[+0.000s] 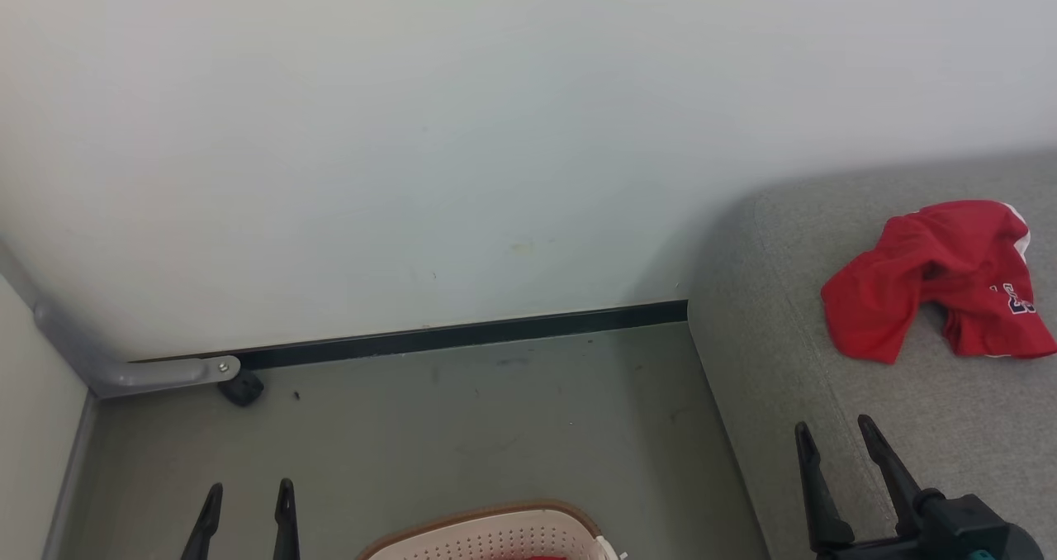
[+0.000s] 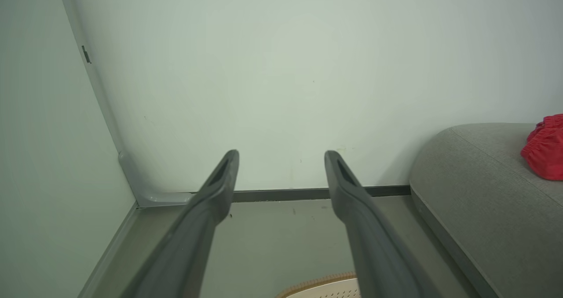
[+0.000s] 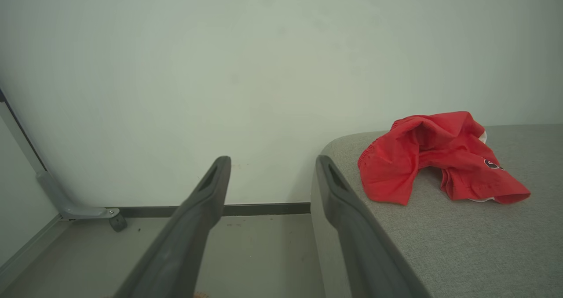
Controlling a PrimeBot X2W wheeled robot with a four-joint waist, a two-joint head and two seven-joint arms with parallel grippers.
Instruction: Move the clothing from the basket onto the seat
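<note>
A crumpled red garment (image 1: 937, 275) with white trim and navy lettering lies on the grey seat (image 1: 908, 428) at the right; it also shows as clothing (image 3: 435, 157) on the seat (image 3: 462, 245) and at the edge (image 2: 547, 148). The basket (image 1: 495, 535), cream with a brown rim, peeks in at the bottom centre, a sliver of red inside it. Its rim (image 2: 321, 285) shows between the left fingers. My left gripper (image 1: 248, 494) is open and empty, left of the basket. My right gripper (image 1: 834, 432) is open and empty over the seat's left edge.
A pale wall (image 1: 413, 147) with a dark skirting strip (image 1: 462, 333) stands behind the grey floor (image 1: 495, 428). A grey metal bracket with a small black caster (image 1: 241, 386) sits in the left corner. A side wall closes the left.
</note>
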